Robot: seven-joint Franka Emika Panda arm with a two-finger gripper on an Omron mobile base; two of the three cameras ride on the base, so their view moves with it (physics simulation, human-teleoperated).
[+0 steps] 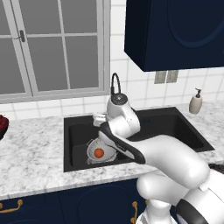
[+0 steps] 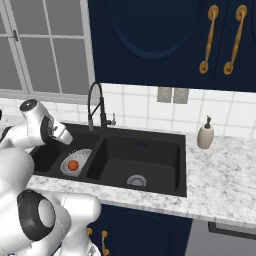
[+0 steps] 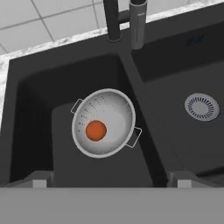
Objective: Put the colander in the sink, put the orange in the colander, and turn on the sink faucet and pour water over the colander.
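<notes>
The silvery perforated colander [image 3: 114, 117] sits tilted in the left basin of the black sink [image 3: 175, 144], with the orange [image 3: 96, 130] resting inside it. From the base views the colander [image 1: 91, 148] [image 2: 81, 156] holds the orange [image 1: 99, 152] [image 2: 73, 165] in that same basin of the sink [image 1: 175, 113] [image 2: 150, 139]. My gripper [image 3: 111, 180] hovers above the sink's front, open, with nothing between its fingers. The dark sink faucet [image 3: 138, 22] [image 1: 115, 83] [image 2: 95, 105] rises behind the divider, its head above the divider's back end. No water is visible.
A white soap dispenser [image 1: 195, 101] [image 2: 205, 135] stands on the marble counter right of the sink. The right basin holds just its silver drain [image 3: 201, 106] [image 2: 136, 180]. A dark red bowl-like thing [image 1: 2, 124] sits at the far left. A navy upper cabinet [image 1: 175, 30] hangs overhead.
</notes>
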